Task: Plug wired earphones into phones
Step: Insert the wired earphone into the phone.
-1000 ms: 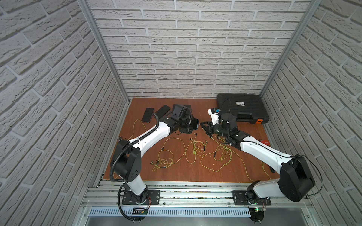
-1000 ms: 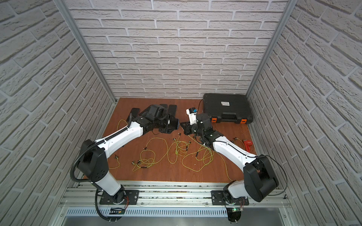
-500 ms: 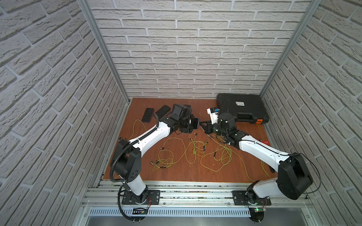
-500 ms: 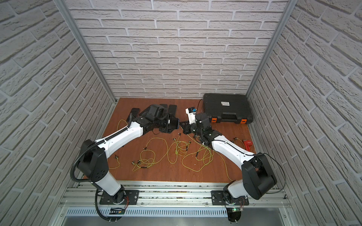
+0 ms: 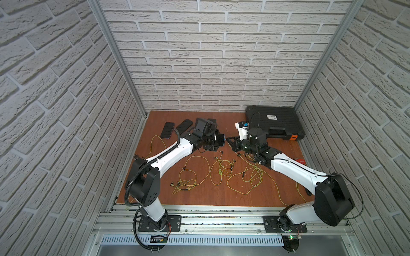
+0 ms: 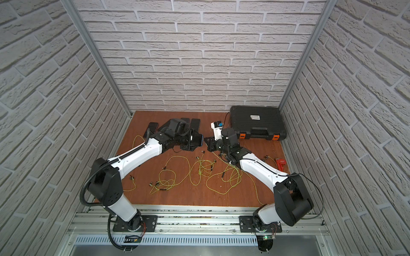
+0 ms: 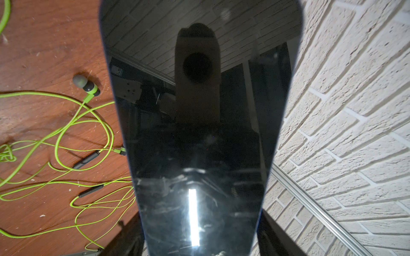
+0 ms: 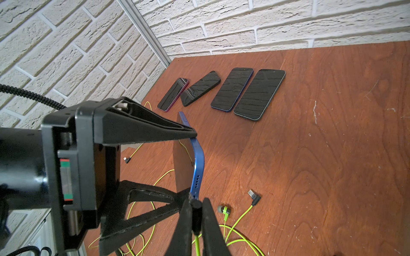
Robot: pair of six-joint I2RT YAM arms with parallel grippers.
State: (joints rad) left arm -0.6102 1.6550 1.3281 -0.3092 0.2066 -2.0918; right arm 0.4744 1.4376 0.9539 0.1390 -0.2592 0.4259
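Right wrist view: your left gripper (image 8: 192, 165) clamps a blue-edged phone (image 8: 199, 159) on its edge between the arms; your right gripper (image 8: 197, 200) pinches a plug (image 8: 195, 208) at its port end.
Progress: none plugged yet, I judge; four phones (image 8: 258, 94) lie flat at the back, cordless.
Left to do: the other earphones (image 5: 219, 168) lie loose mid-table.
Hard to see: whether the plug has entered.

Robot lab cell, faux-brick wall panels (image 5: 221, 55), aluminium frame post (image 5: 118, 57), wooden desk (image 5: 199, 199), two arms (image 5: 168, 155) bolted to a rail (image 5: 221, 219)
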